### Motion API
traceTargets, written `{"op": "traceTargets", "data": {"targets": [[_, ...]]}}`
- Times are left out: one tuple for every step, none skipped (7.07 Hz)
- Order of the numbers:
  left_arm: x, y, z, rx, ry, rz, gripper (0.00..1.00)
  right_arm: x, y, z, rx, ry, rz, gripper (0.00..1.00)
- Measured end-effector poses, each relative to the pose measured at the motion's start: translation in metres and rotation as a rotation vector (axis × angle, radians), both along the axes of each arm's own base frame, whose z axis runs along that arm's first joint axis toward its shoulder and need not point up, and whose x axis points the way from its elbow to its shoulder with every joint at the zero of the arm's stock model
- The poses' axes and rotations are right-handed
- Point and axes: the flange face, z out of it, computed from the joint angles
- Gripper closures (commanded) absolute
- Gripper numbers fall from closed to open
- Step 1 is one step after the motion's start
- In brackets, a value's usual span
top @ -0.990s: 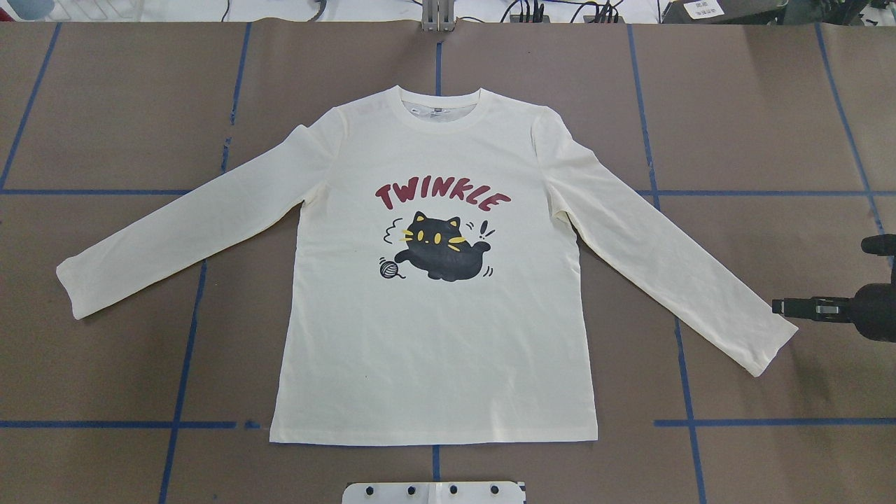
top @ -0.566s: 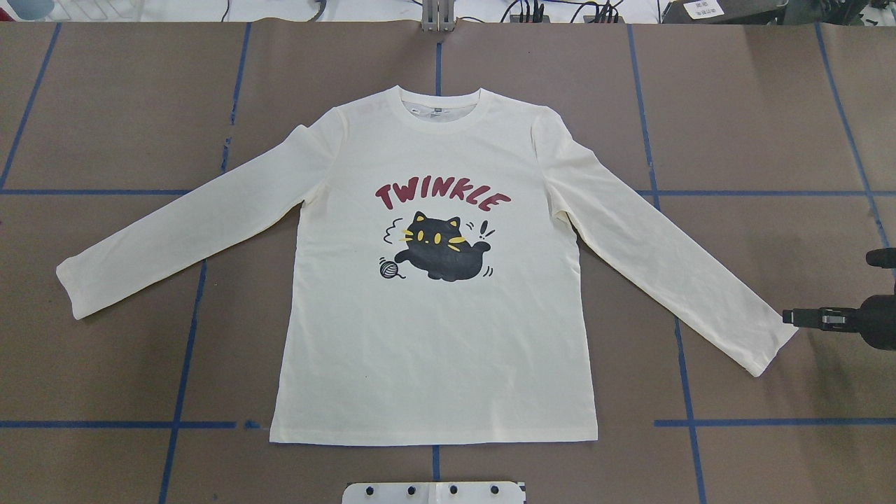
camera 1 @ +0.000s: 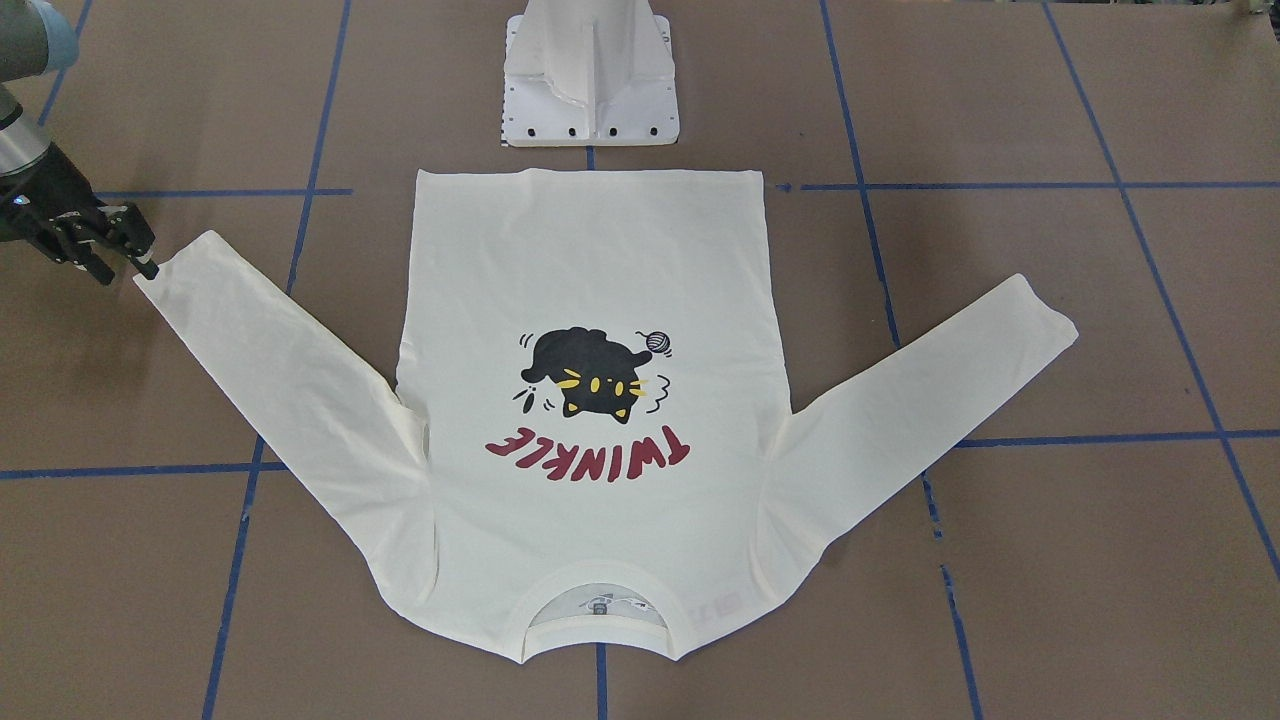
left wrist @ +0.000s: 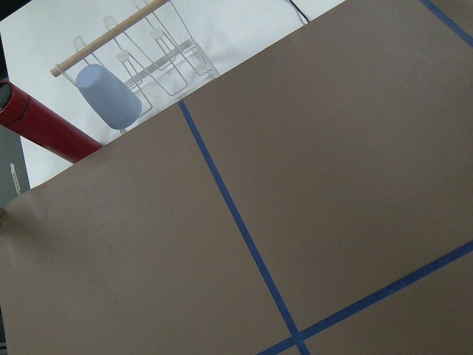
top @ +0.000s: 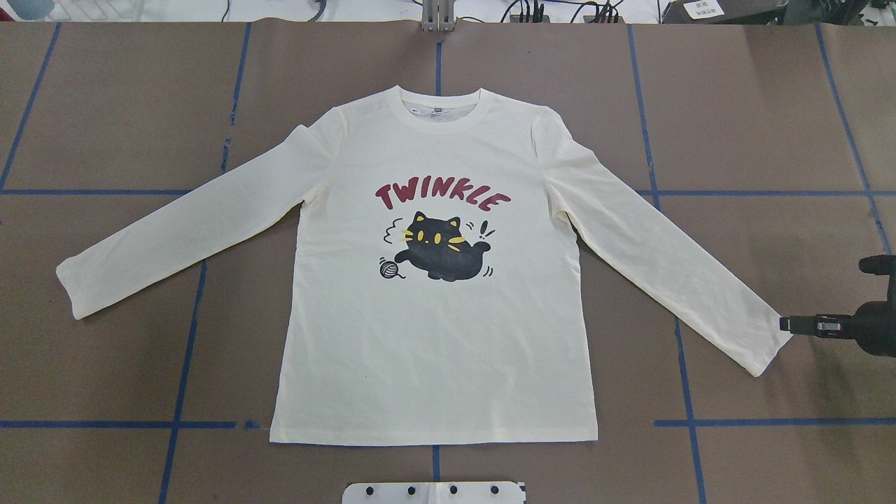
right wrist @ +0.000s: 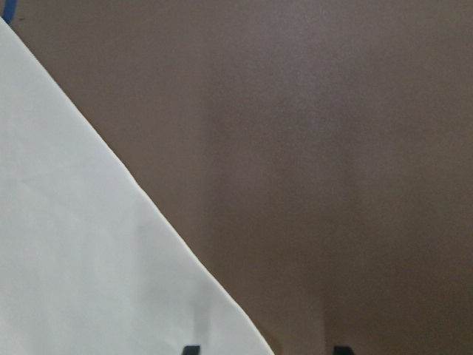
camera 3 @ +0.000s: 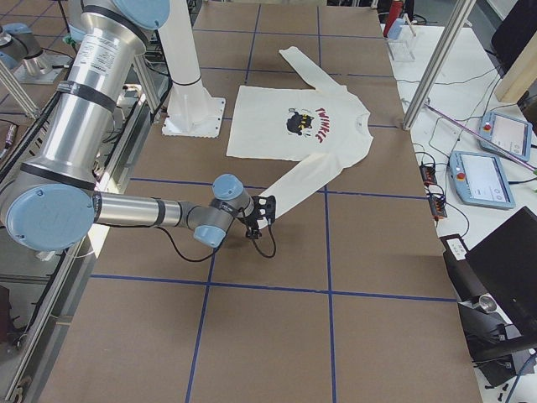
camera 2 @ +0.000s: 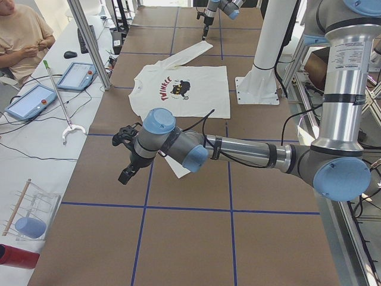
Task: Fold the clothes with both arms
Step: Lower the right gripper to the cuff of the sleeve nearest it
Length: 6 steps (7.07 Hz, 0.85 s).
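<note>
Straddling the T-shirt (top: 434, 336) cuff edge, right claw (top: 784, 324) parted, table (top: 770, 105) beyond

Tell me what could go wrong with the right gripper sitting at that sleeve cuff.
The open right gripper sits at the very corner of the sleeve cuff, so it may pinch only an edge and slip. The left gripper is over bare table, away from the other sleeve; lifting one side alone could skew the T-shirt.
</note>
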Motion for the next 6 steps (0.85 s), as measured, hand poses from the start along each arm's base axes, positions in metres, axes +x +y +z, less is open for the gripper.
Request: {"op": "traceTargets", "data": {"targets": [[0.000,0.000,0.001,-0.001,0.000,-0.001,0.00,-0.003,0.002,0.000,0.001,0.001,-0.007,0.34],[0.000,0.000,0.001,-0.002,-0.001,-0.001,0.00,-0.005,0.003,0.000,0.003,0.003,-0.012,0.41],[0.000,0.000,0.001,-0.003,0.000,-0.001,0.00,-0.007,0.004,0.000,0.002,0.003,-0.013,0.63],[0.000,0.001,0.002,-0.004,-0.001,0.000,0.00,-0.009,0.003,0.000,-0.008,-0.003,-0.005,0.78],[0.000,0.001,0.003,-0.004,-0.001,0.001,0.00,-0.011,0.002,-0.002,-0.021,-0.012,0.009,0.89],[-0.001,0.002,0.003,-0.004,-0.002,0.001,0.00,-0.013,0.001,-0.004,-0.026,-0.017,0.020,0.98]]}}
